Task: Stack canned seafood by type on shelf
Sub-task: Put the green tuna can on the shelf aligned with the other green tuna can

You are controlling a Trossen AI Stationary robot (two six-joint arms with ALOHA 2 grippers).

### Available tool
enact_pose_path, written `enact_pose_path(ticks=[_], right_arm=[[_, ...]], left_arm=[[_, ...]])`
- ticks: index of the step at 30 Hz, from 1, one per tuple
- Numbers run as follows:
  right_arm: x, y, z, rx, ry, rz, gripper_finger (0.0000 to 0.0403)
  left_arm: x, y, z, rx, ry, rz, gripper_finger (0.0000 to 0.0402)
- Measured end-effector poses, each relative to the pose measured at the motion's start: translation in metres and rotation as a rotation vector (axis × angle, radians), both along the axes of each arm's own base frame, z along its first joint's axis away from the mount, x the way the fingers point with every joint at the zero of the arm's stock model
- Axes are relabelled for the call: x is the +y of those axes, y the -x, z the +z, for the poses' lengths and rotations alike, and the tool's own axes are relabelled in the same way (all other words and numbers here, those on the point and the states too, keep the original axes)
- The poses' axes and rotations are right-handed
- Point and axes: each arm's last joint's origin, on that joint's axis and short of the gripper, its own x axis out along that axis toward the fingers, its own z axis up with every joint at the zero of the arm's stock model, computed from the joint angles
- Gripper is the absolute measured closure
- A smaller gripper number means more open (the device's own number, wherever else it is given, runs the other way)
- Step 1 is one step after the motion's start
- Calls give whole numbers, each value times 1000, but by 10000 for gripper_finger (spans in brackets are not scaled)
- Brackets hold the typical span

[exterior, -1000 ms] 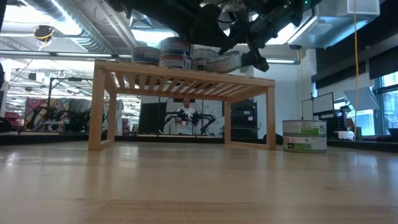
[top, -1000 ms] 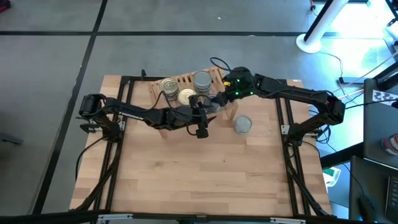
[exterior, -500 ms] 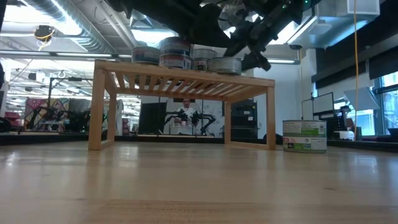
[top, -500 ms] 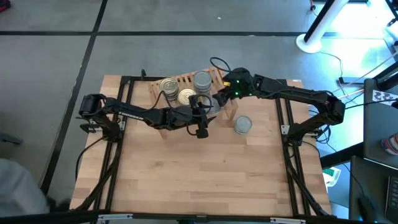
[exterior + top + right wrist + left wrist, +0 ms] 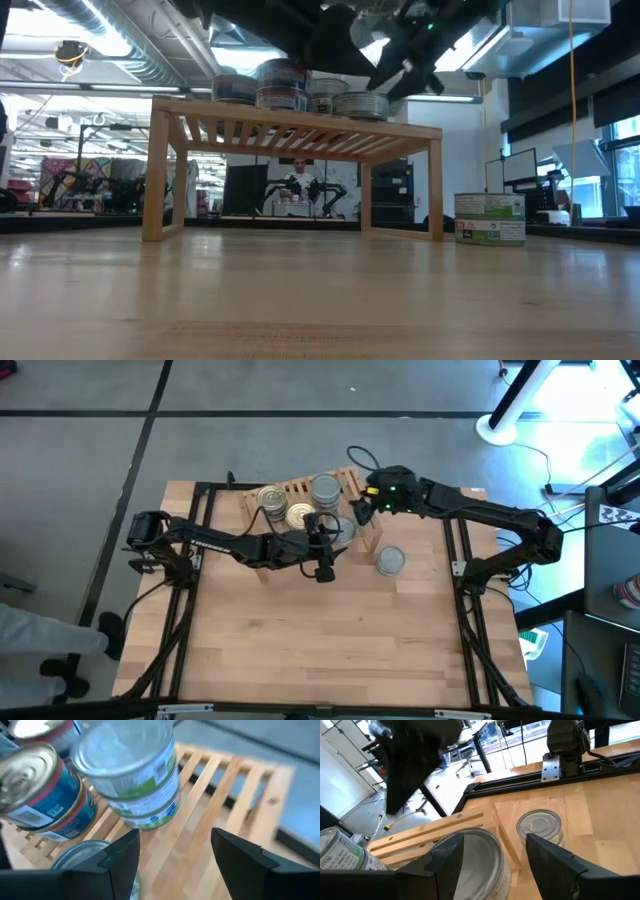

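Observation:
The slatted wooden shelf (image 5: pixel 296 489) (image 5: pixel 300 130) stands at the table's far middle. On it are two stacks of gold-topped, blue-labelled tins (image 5: pixel 270 498) (image 5: pixel 35 795), a stack of silver-topped, green-labelled tins (image 5: pixel 325 488) (image 5: pixel 135 780), and a single silver tin (image 5: pixel 342 528) (image 5: pixel 360 104) (image 5: pixel 475 857) flat on the slats near the shelf's right front corner. One more silver tin (image 5: pixel 390 560) (image 5: pixel 490 218) stands on the table right of the shelf. My left gripper (image 5: pixel 333 535) (image 5: pixel 490 865) hovers open over the single tin. My right gripper (image 5: pixel 361 510) (image 5: pixel 175 865) is open, above the shelf's right end.
Black frame rails (image 5: pixel 200 550) run along the table's left and right sides. Bare tabletop (image 5: pixel 320 640) stretches from the shelf to the near edge. A person's leg and shoe (image 5: pixel 60 645) show on the floor left of the table.
The single silver tin, tilted a second ago beside my right gripper, now sits flat on the slats. My right gripper has come away from it, rising and drawing back toward the table's far right.

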Motion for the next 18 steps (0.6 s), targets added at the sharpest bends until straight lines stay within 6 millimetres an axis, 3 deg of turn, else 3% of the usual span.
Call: enact_pose_path(ticks=[9, 13, 18], right_arm=[[22, 42, 41, -77, 101, 61, 159], [42, 47, 40, -13, 83, 165, 159], [77, 39, 33, 65, 92, 306, 159]], left_arm=[[-15, 16, 32, -92, 5, -42, 190], [-27, 26, 48, -136, -4, -81, 190], [-44, 42, 66, -160, -16, -140, 190]])
